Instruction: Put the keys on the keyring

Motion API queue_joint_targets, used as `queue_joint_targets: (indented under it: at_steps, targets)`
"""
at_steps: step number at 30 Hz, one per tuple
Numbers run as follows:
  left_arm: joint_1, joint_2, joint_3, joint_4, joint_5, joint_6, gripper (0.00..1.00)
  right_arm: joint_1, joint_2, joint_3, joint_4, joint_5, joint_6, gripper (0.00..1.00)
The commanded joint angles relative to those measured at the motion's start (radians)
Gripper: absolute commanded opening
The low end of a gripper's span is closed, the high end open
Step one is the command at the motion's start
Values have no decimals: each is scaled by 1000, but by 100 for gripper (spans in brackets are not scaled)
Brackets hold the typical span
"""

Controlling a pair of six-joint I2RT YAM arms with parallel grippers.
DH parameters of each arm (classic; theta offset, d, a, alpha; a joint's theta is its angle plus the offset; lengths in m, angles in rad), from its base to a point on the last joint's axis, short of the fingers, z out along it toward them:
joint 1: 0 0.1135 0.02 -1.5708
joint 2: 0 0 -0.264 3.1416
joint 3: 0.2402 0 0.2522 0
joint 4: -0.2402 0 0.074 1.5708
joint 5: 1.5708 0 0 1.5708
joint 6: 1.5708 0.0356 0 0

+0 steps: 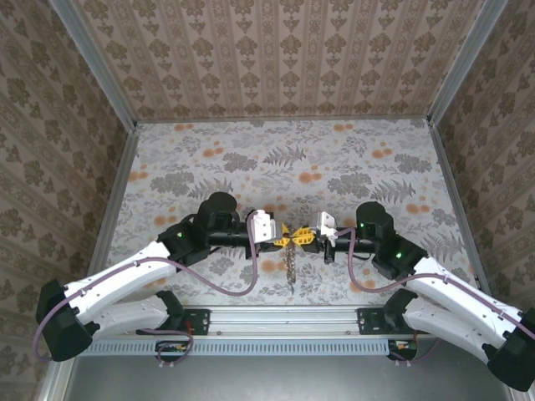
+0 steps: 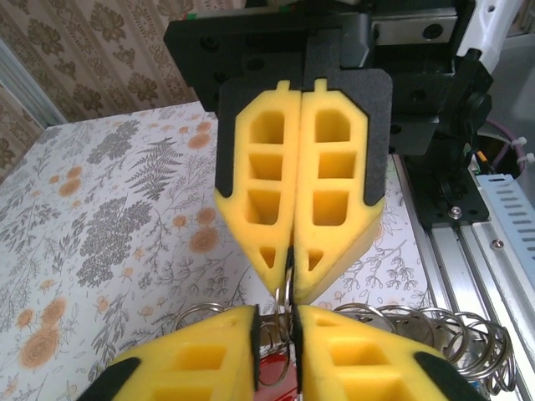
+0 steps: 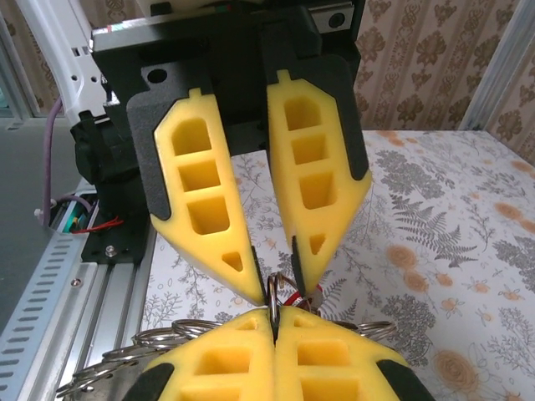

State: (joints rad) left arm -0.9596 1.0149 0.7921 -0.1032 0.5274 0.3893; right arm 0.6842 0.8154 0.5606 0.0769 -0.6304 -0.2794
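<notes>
1. From above: left gripper (image 1: 282, 237) and right gripper (image 1: 304, 237) tip to tip over mid-table, with the keyring (image 1: 291, 266) trailing as a chain from the fingertips back toward the arm bases. Grips too small to read there.
2. Right wrist view: own fingers pressed flat together on a thin loop of the ring. Opposite, the left fingers drawn narrow in a V, closing on a strand of the ring just beside that loop.
3. Left wrist view: more of the ring's coils, bunched just right of its own fingertips.
4. Open room: bare floral table (image 1: 334, 159) ahead of both tools — patterned walls (image 1: 276, 58) well apart.
5. Behind the tools: rail (image 1: 284, 317) and arm bases; purple cable (image 1: 253, 255) looping beside the left wrist.
</notes>
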Motion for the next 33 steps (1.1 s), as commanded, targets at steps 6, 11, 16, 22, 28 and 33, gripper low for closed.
queue_joint_targets:
  at_steps: [6, 11, 16, 22, 28, 33]
  targets:
    - [8, 4, 22, -33, 24, 19, 0, 9, -15, -11, 44, 24, 6, 0]
    - [8, 4, 70, -132, -23, 51, 0, 9, -13, 48, -171, 67, -109, 15]
    - [8, 23, 144, -271, -47, 93, 0, 9, 42, 163, -444, 114, -271, 28]
    - [7, 60, 192, -369, -53, 124, 0, 15, 99, 221, -475, 97, -283, 31]
    - [8, 84, 208, -378, -31, 114, 0, 31, 150, 250, -453, 86, -261, 31]
    - [8, 100, 226, -400, -21, 120, 0, 47, 175, 249, -418, 65, -237, 29]
